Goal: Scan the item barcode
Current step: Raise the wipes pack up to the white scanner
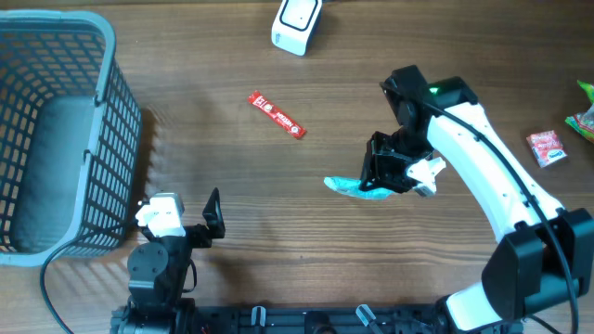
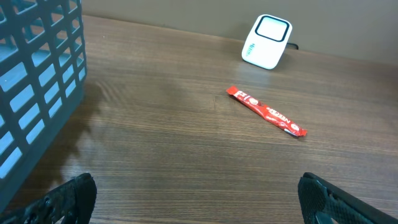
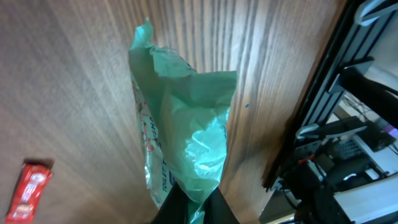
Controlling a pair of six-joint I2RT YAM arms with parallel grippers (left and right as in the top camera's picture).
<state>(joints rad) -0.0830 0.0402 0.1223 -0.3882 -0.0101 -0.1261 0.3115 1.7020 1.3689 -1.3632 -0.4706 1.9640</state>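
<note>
The item is a crinkled teal plastic packet (image 1: 348, 186) with "TOILET" printed on it, and no barcode shows on it. My right gripper (image 1: 388, 176) is shut on one end of the packet (image 3: 186, 124), which hangs out leftward a little above the table; in the right wrist view the gripper (image 3: 194, 210) pinches the bottom of the packet. The white scanner (image 1: 297, 23) stands at the far edge, well away from the packet, and also shows in the left wrist view (image 2: 266, 40). My left gripper (image 1: 186, 215) rests open near the front left with nothing between its fingers (image 2: 71, 196).
A grey-blue plastic basket (image 1: 111, 111) fills the left side. A red stick sachet (image 1: 276, 114) lies mid-table between scanner and packet. A small red packet (image 1: 548, 147) and a green one (image 1: 585, 116) lie at the right edge. The arm rail (image 1: 306, 320) runs along the front.
</note>
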